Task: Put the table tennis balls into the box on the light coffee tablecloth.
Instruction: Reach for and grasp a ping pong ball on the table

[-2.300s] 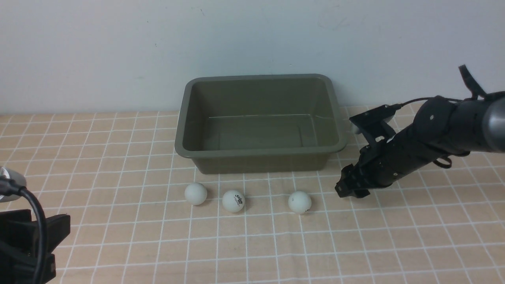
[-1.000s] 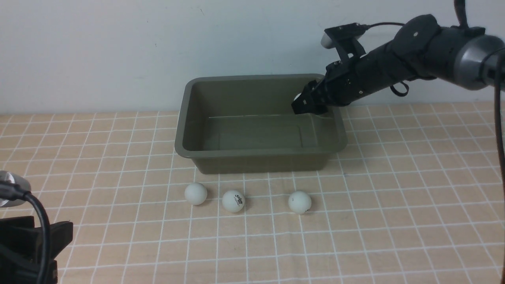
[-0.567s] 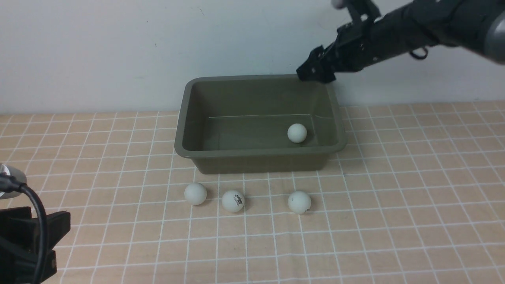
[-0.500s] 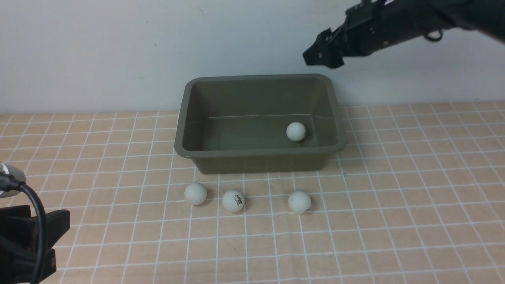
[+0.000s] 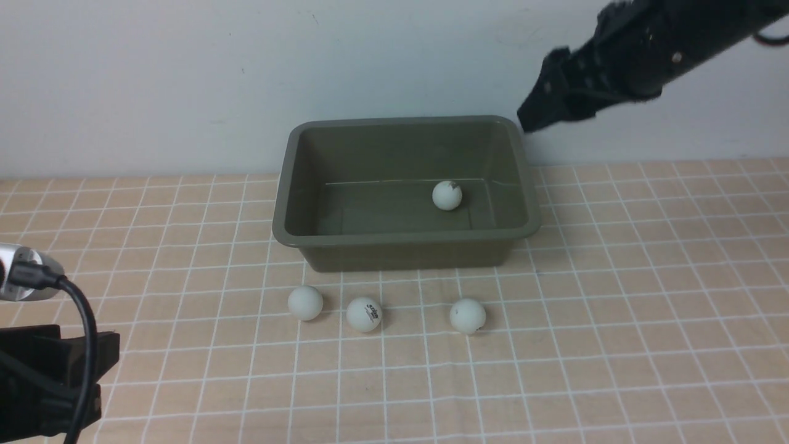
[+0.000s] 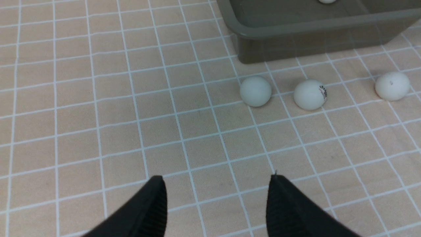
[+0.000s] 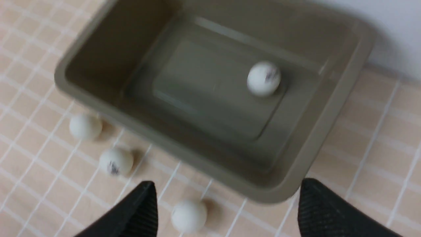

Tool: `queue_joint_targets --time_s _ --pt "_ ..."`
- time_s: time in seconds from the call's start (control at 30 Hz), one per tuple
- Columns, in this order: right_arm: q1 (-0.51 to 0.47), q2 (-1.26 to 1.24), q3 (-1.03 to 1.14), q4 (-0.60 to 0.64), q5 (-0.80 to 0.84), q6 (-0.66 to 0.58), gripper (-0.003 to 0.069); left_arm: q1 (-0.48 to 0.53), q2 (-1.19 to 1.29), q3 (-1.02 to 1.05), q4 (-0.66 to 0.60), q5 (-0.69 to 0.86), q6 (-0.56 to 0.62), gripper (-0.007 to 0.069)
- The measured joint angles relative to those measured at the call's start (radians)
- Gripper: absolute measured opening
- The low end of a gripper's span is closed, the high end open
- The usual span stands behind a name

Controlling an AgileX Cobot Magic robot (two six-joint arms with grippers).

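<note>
Olive box (image 5: 404, 246) on the checked cloth (image 5: 616, 308) holds one ball (image 5: 447, 195); three balls (image 5: 363, 314) lie in a row on the cloth just before it; right hand (image 5: 533, 117) hangs above the box's far right corner, released and empty; left hand (image 6: 216, 177) high above the table, likewise released.

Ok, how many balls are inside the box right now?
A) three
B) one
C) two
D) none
B: a single ball lies in the box; the left ball, logo ball and right ball rest on the tablecloth in front of it.
</note>
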Motion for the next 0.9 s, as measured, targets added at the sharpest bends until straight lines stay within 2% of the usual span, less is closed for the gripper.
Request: queue_joint_targets --time_s 0.13,0.4,0.5,0.77,0.9 --pt "0.063 -0.017 0.137 0.008 -0.042 0.000 0.0514 0.000 0.037 0.000 0.000 -0.003 0.009 0.0342" --pt "0.173 -0.077 0.273 -0.007 -0.106 0.005 0.0489 0.000 0.083 0.000 0.000 -0.020 0.013 0.0342" --pt "0.217 -0.091 0.319 -0.052 -0.135 0.030 0.0484 0.000 0.084 0.000 0.000 -0.025 0.013 0.0342" --pt "0.309 -0.092 0.484 -0.281 -0.325 0.190 0.0483 0.000 0.084 0.000 0.000 -0.026 0.033 0.0342" --pt "0.312 -0.086 0.517 -0.313 -0.423 0.231 0.0483 0.000 0.084 0.000 0.000 -0.026 0.042 0.0342"
